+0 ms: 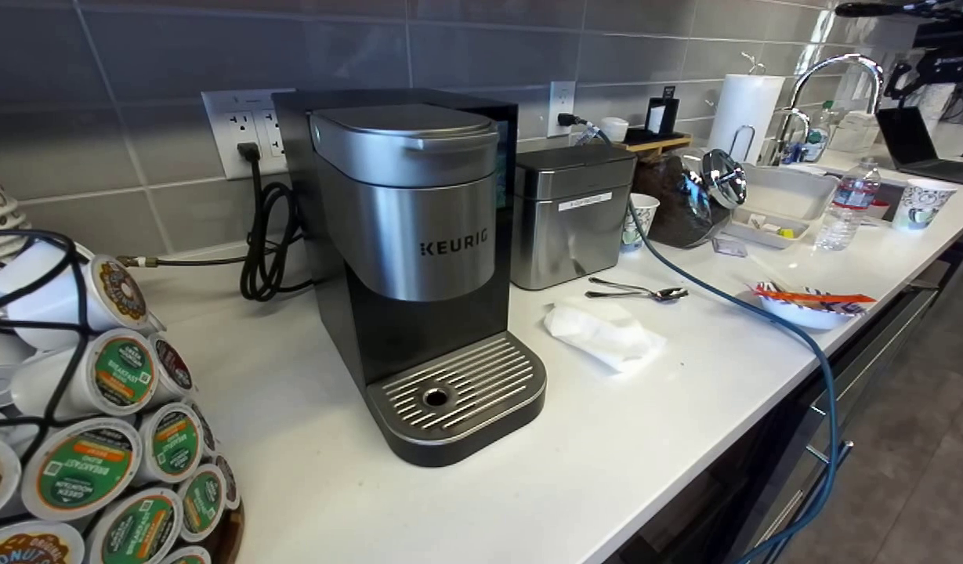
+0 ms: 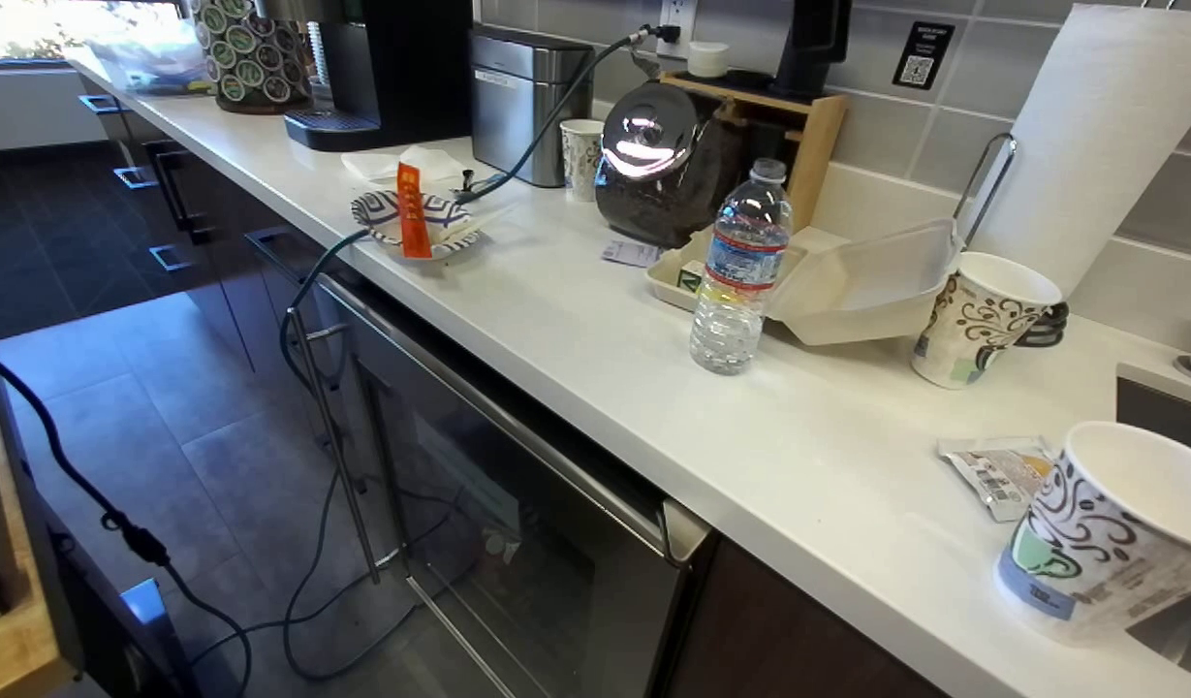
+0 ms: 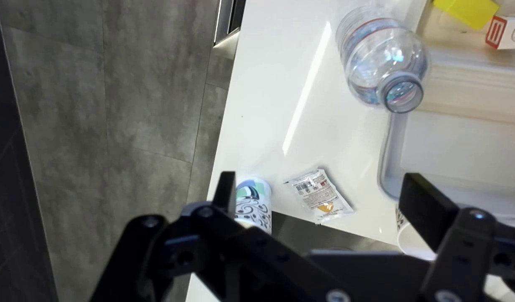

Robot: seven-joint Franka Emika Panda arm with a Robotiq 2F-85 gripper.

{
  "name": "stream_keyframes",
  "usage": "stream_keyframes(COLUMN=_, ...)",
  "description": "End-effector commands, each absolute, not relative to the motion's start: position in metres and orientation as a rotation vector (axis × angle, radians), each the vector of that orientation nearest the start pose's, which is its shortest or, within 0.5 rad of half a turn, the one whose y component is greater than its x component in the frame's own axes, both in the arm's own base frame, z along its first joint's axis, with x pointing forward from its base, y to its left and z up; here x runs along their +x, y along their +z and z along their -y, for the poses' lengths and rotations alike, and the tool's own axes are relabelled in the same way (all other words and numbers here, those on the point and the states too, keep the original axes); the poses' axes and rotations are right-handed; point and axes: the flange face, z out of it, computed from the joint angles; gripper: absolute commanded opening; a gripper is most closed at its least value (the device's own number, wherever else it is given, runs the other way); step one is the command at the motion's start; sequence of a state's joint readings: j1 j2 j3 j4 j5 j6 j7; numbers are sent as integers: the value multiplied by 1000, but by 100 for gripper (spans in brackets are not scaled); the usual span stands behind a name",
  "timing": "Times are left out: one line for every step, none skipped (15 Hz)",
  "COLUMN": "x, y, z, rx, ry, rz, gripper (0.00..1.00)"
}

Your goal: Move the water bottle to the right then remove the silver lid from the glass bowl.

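Note:
The water bottle (image 2: 740,271), clear with a blue and red label, stands upright on the counter in both exterior views (image 1: 848,205). In the wrist view it shows at the upper right (image 3: 381,58), top toward the camera. The silver lid (image 2: 646,131) sits on the slanted mouth of the round glass bowl (image 2: 658,208), which holds dark contents. Both also show in an exterior view, the lid (image 1: 724,178) and the bowl (image 1: 677,207). In the wrist view they are out of view. My gripper (image 3: 324,195) is open and empty above the counter, apart from the bottle.
An open takeout container (image 2: 857,291) stands just behind the bottle. Paper cups (image 2: 983,320) (image 2: 1104,533), a small packet (image 2: 1002,470) and the sink (image 2: 1162,407) lie nearer my gripper. A paper bowl (image 2: 430,228) and blue cable (image 1: 732,298) are farther along the counter.

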State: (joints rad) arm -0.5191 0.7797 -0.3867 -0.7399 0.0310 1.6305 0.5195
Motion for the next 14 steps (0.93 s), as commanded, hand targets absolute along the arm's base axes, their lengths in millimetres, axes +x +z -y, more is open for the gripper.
stream_keyframes(x=537, y=564, z=496, rx=-2794, ry=-197, rz=-1838, gripper=100)
stream_keyframes(x=532, y=573, z=491, rx=-2824, ry=-194, rz=-1760, gripper=100)
stream_keyframes(x=527, y=579, z=484, rx=-2857, ry=-187, rz=-1670, gripper=100)
stream_keyframes(x=523, y=584, z=473, rx=-2880, ry=-173, rz=-1597, gripper=100)
stream_keyframes(x=519, y=589, z=465, rx=-2906, ry=-163, rz=-1523, gripper=100)
stream_keyframes(x=514, y=593, z=458, rx=-2924, ry=-151, rz=-1451, gripper=100)
stream_keyframes(x=509, y=595, z=451, rx=-2942, ry=-139, rz=-1378, gripper=100)
stream_keyframes(x=504, y=597, z=444, rx=-2959, ry=-129, rz=-1303, gripper=100)
stream_keyframes(x=498, y=598, z=437, rx=-2978, ry=-109, rz=-1231, gripper=100)
stream_keyframes(x=517, y=601, z=456, rx=-2977, ry=-165, rz=-1377, gripper=100)
stream_keyframes(x=514, y=604, z=453, rx=-2979, ry=-164, rz=-1361, gripper=100)
stream_keyframes(x=513, y=607, z=453, rx=-2979, ry=-174, rz=-1363, gripper=100)
stream_keyframes(x=513, y=607, z=453, rx=-2979, ry=-174, rz=-1365, gripper=100)
stream_keyframes(x=514, y=605, z=454, rx=-2979, ry=-169, rz=-1365, gripper=100)
